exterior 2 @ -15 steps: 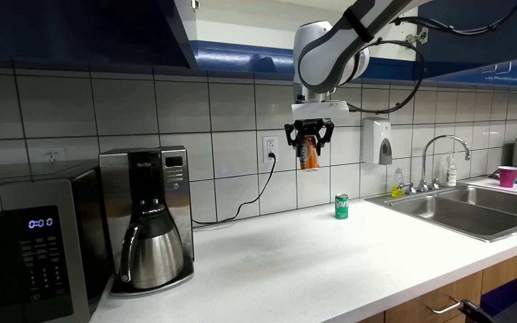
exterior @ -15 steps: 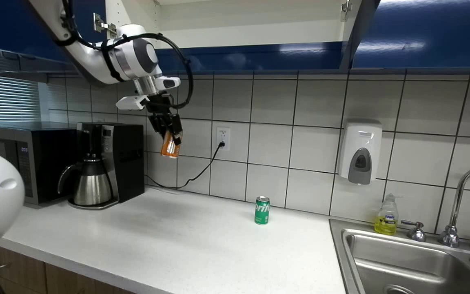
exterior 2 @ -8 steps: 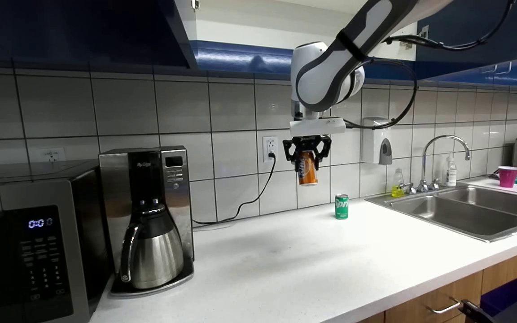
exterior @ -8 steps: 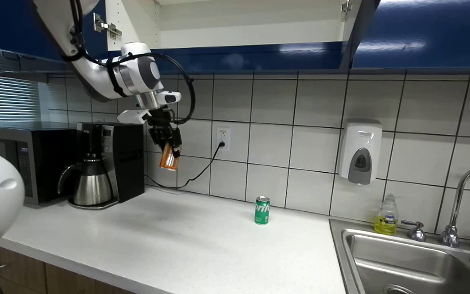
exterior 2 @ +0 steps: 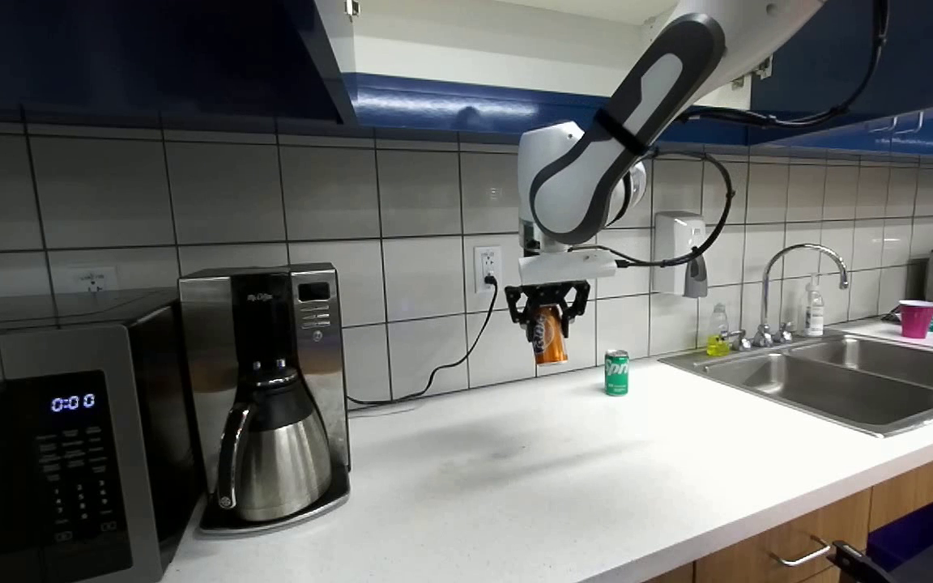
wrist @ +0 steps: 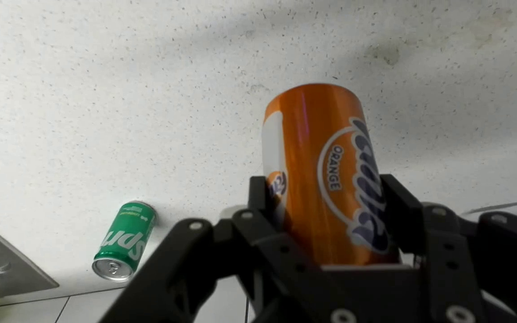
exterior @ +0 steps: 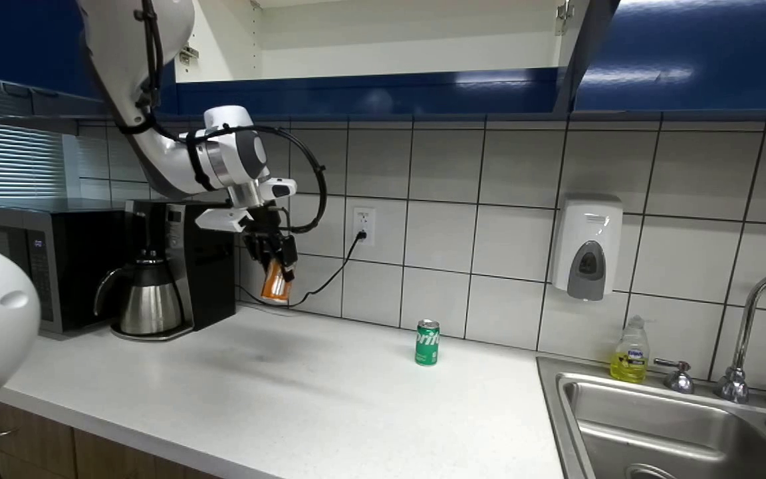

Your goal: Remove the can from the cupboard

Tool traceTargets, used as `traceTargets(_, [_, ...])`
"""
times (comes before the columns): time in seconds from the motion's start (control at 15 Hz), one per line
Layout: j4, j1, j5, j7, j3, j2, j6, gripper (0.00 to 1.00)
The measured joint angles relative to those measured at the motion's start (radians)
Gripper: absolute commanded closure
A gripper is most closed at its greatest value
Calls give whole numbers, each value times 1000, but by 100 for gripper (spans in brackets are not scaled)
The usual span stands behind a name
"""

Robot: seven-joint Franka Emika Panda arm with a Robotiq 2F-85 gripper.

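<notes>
- The slim orange-brown cylindrical metal can hangs lower than a second ago, well below the open glossy blue-doored, white-lined wall cupboard and above the white speckled desk, not touching it.
- The black mechanical pincer is clamped on this can from both sides; the can tilts slightly.
- Removal itself therefore looks achieved; what remains, I judge, is lowering the can and releasing it once it stands steady on the desk.
- The green cylindrical metal can stands upright in its same spot, apart from the held can.
- In the wrist view the orange-brown can reads "ORANGE" beside a larger, partly turned logo, probably Fanta.
- The green can shows "Spr" there, so presumably Sprite.
- The black-and-silver boxy coffee maker carries small script resembling "Mr. Coffee".
- The black-and-grey boxy microwave displays "0:00".
- The label on the clear plastic bottle of yellow liquid is too small to read.
</notes>
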Motion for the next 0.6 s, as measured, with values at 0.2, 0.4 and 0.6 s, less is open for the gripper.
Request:
traceTargets(0.2, [0,6,-23,10,-14,52,51,62])
traceTargets(0.4, [0,19,-60,28,-41,109,122,62])
traceTargets(0.6, [-1,37,-98,54,-77,170,205,62])
